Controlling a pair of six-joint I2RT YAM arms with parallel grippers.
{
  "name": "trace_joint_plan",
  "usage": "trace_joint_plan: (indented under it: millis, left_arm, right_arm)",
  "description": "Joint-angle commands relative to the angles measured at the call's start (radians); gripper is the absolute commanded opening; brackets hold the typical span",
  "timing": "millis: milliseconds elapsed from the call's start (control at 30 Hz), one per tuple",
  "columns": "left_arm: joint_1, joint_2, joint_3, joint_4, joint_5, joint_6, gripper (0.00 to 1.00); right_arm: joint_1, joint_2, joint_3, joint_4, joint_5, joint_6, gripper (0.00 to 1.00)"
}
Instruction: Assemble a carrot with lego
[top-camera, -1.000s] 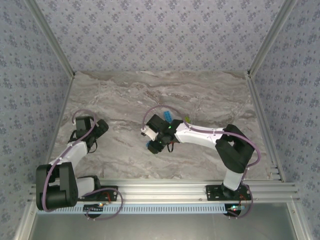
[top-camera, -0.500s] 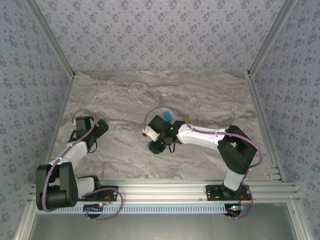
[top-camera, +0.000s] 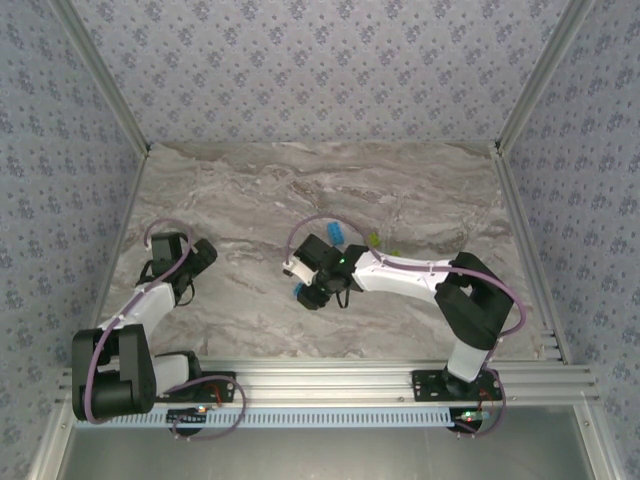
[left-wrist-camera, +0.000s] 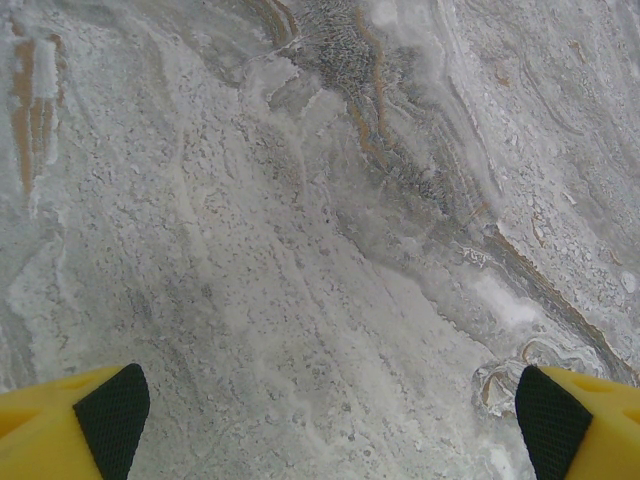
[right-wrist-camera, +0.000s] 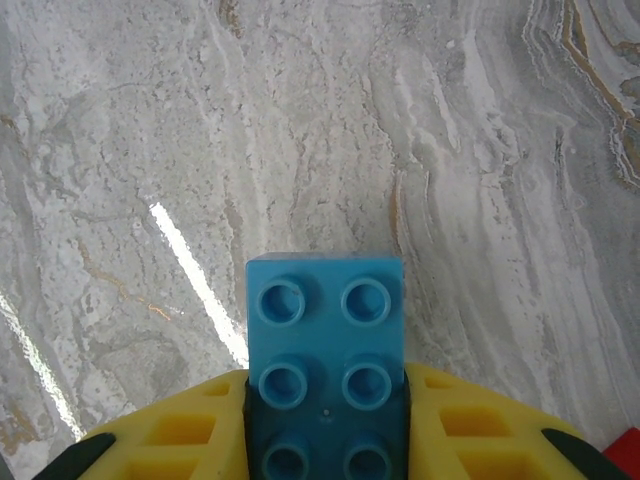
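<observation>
Overhead, the right arm (top-camera: 400, 268) has edged leftward from a loose blue brick (top-camera: 334, 232) on the bench (top-camera: 240, 190). Left wrist: left fingers (left-wrist-camera: 110, 410) spread wide, empty. Right wrist: right fingers (right-wrist-camera: 180, 440) clamp a second blue brick (right-wrist-camera: 326, 340); assembly seems barely begun.

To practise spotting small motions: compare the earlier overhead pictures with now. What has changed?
The right gripper, shut on a blue brick, has drifted slightly toward the near edge, baring more of the yellow-green piece behind it. Nothing was taken or released. The left gripper stayed open and still; the loose light blue brick has not moved.
</observation>
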Motion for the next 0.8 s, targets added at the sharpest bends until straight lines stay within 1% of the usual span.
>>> trace_joint_plan:
  millis: [0,400,633,767]
  left_arm:
    - [0.01,-0.002,0.035,0.003,0.007,0.012,0.97]
    - [0.01,-0.009,0.032,0.002,0.007,0.014,0.97]
    - [0.01,-0.01,0.033,0.003,0.006,0.014,0.97]
    - [0.01,-0.009,0.034,0.002,0.007,0.014,0.97]
  right_arm:
    - [0.026,0.066,-0.05,-0.128,0.01,0.002,0.29]
    - [0.041,0.112,-0.06,-0.153,0.062,0.009,0.29]
    - [0.054,0.15,-0.072,-0.149,0.065,0.014,0.28]
    - [0.048,0.126,-0.059,-0.157,0.072,0.01,0.27]
